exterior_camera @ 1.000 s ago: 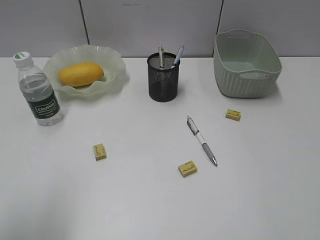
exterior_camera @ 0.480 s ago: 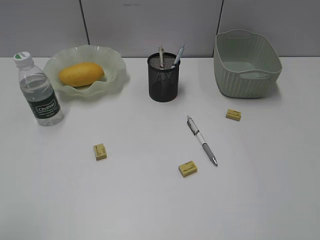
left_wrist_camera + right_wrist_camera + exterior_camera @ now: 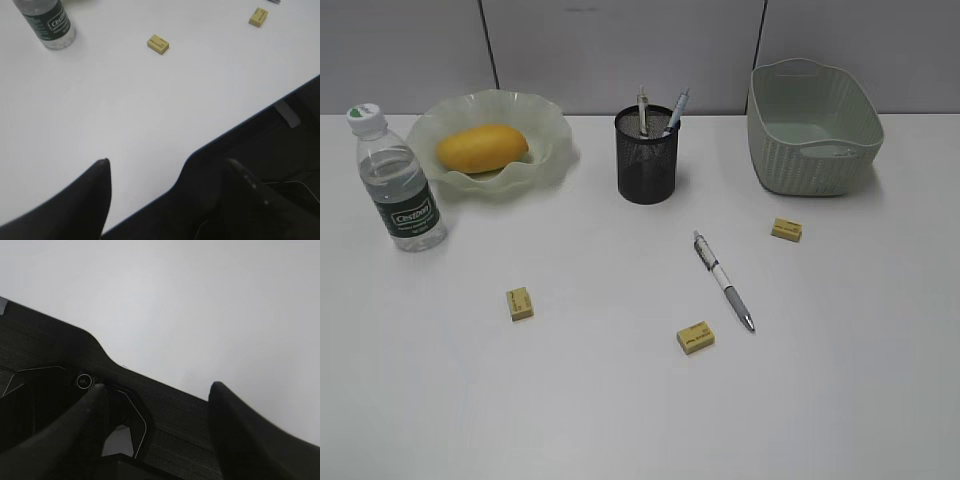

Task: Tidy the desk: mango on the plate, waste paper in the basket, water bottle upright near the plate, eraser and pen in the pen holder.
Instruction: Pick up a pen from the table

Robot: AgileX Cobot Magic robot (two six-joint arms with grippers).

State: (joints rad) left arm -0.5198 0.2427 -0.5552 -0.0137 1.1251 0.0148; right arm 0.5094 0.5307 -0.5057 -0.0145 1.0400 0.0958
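The yellow-orange mango (image 3: 482,147) lies on the pale green plate (image 3: 556,150). To the plate's left the water bottle (image 3: 400,185) stands upright. The black mesh pen holder (image 3: 647,155) has pens in it. A white pen (image 3: 723,280) lies on the desk (image 3: 620,410), with three yellow erasers (image 3: 520,303) (image 3: 695,337) (image 3: 786,229) around it. The basket (image 3: 813,127) stands at the back right. No waste paper shows. Neither arm appears in the exterior view. My left gripper (image 3: 167,165) hangs open and empty over the desk's front edge, far from the bottle (image 3: 47,22) and an eraser (image 3: 158,44). My right gripper (image 3: 156,389) is open and empty.
A grey partition wall runs behind the desk. The dark front edge of the desk (image 3: 235,130) crosses the left wrist view, with dark floor and frame parts below it. A second eraser (image 3: 258,16) lies at the top right of that view.
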